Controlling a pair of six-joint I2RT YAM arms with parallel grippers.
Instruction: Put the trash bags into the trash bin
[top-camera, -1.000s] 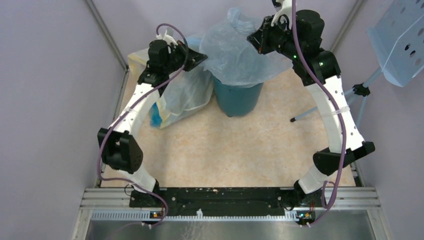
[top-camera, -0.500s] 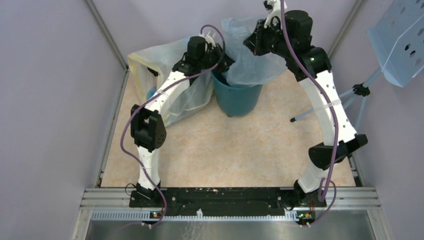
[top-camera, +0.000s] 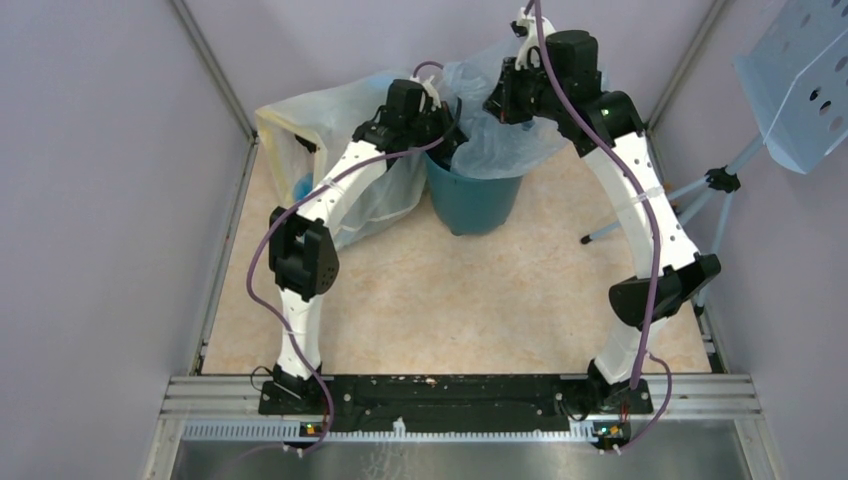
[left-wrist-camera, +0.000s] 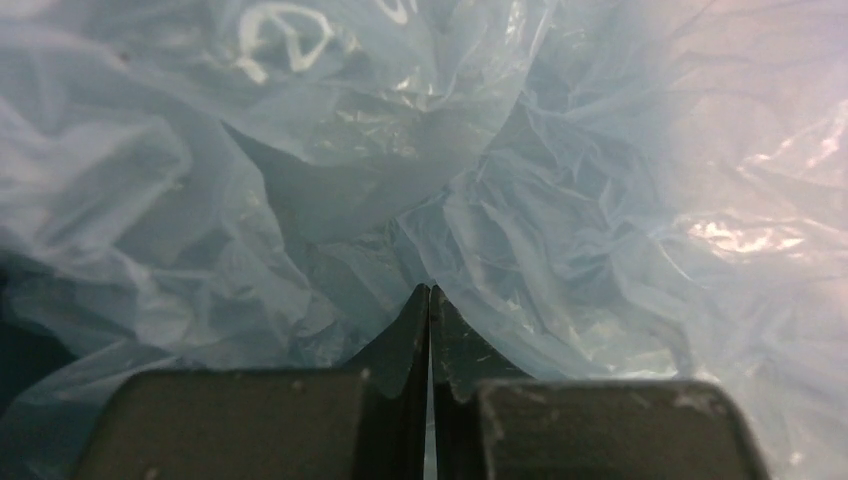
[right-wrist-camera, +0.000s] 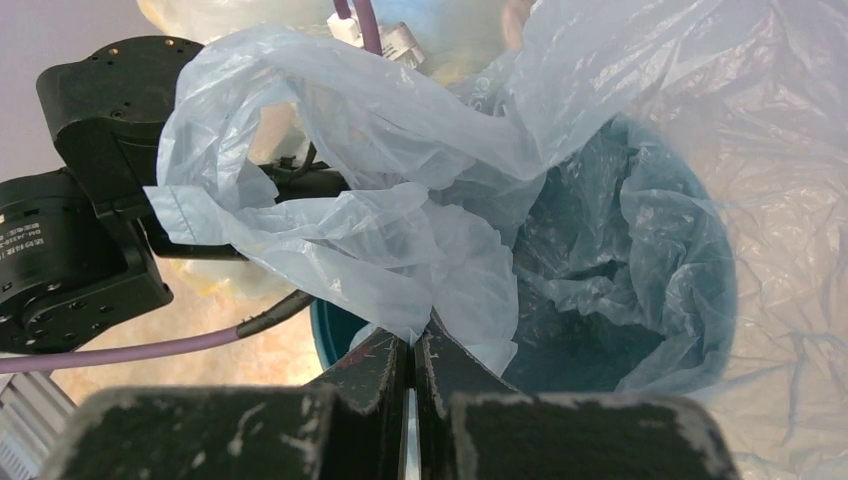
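**Partner:** Where is the bag?

**Me:** The trash bag (top-camera: 497, 140) is draped over the trash bin (top-camera: 475, 205), upper middle of the top view. Part of it sags into the hollow and the rest spills over the far and right rim.

**Partner:** And your end effectors?

**Me:** My right end effector (right-wrist-camera: 413, 345) is clenched on a gathered fold of the film. In the right wrist view that fold runs from the upper left down to my tips. My left end effector (left-wrist-camera: 430, 300) is closed too, tips together and nosed into crinkled film. I cannot tell whether any film is caught between them.

**Partner:** What does the next move turn on?

**Me:** In the right wrist view the bin's mouth lies to the right of my right tips. The bunch I hold hangs over the left rim, not over the opening. I judge it has to travel right and down. In the top view my left arm sits at the bin's left edge, closer to the rim, so it is better placed to press film down.

**Partner:** Surface and room?

**Me:** The film is thin and likely springs back. The bin stands free on the pale tabletop (top-camera: 450, 300) and may slide or tip if I drag on it. The yellowish bag (top-camera: 290, 125) lies just left of the bin under my left arm, and the walls are near behind.
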